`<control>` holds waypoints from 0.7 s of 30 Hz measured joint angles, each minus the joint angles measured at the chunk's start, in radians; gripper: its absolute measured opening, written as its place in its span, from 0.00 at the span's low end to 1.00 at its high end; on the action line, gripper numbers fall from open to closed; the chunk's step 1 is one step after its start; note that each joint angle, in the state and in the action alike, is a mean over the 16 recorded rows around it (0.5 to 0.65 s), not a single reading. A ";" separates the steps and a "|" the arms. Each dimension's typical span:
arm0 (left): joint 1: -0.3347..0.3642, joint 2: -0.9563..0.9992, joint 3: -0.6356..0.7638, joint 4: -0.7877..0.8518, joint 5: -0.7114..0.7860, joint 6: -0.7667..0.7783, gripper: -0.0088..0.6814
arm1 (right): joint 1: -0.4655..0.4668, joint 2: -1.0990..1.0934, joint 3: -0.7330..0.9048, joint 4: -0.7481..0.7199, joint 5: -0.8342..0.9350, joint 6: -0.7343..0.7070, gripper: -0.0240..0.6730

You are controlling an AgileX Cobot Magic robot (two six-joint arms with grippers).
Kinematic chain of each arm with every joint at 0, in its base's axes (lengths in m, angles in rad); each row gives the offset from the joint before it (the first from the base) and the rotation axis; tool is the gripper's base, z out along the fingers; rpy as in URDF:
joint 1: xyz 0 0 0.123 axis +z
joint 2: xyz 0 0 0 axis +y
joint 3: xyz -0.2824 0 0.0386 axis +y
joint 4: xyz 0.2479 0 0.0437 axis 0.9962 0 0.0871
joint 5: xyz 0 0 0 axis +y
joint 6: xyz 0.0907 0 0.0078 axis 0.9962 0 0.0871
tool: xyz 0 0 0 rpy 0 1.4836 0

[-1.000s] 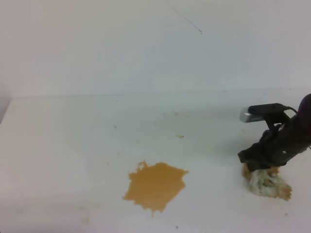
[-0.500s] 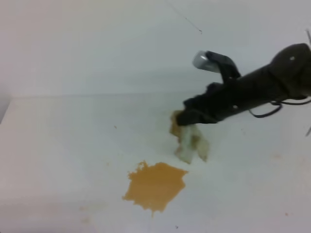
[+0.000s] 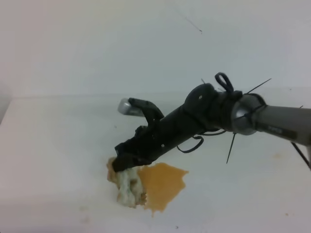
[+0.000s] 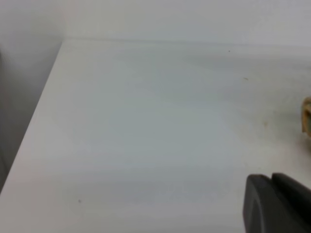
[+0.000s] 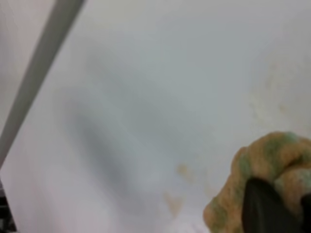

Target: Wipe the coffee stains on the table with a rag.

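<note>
Exterior high view: the right arm reaches across from the right side of the bench [image 3: 53,145], its dark body slanting down to the left, and the right tool [image 3: 121,167] is clamped on the rag [image 3: 127,187]. The rag hangs below the tool as a lumpy whitish-green wad blotched tan-brown, and its lower part sits on the left edge of the coffee stains [image 3: 163,182], covering that side of the blotch. The orange-brown blotch spreads out to the right of the rag, ragged at its rim, near the front middle of the bench. A few tiny specks dot the white surface further back.

Right wrist view shows the same grip from close up: the rag [image 5: 265,165] bulges in the lower right corner, mottled green and tan, wrapped around a dark fingertip [image 5: 265,204] of the right tool, with faint tan smears on the bench [image 5: 146,97] beside it.

Left wrist view looks over a bare stretch of the bench [image 4: 146,131]. Only a dark corner of the left tool [image 4: 277,204] shows at the lower right, too little to tell whether it is open or closed. A sliver of tan shows at the right edge of this view.
</note>
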 joint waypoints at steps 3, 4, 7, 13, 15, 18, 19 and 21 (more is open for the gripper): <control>0.000 0.000 0.000 0.000 0.001 0.000 0.01 | 0.013 0.047 -0.029 -0.057 0.008 0.037 0.08; 0.000 0.000 0.000 0.000 0.001 0.000 0.01 | 0.014 0.060 -0.036 -0.081 0.011 0.052 0.08; 0.000 0.000 0.000 0.000 0.003 0.000 0.01 | 0.011 0.086 -0.052 -0.160 0.017 0.099 0.08; 0.000 0.002 -0.002 0.000 0.004 0.000 0.01 | -0.012 0.099 -0.063 -0.326 0.031 0.178 0.08; 0.000 0.002 -0.002 0.000 0.005 0.000 0.01 | -0.024 0.098 -0.065 -0.368 0.039 0.197 0.08; 0.000 0.002 -0.002 0.000 0.005 0.000 0.01 | -0.045 0.097 -0.066 -0.408 0.052 0.215 0.08; 0.000 0.002 -0.002 0.000 0.005 0.000 0.01 | -0.052 0.096 -0.067 -0.417 0.057 0.217 0.08; 0.000 0.002 -0.002 0.000 0.005 0.000 0.01 | -0.065 0.094 -0.067 -0.429 0.065 0.215 0.08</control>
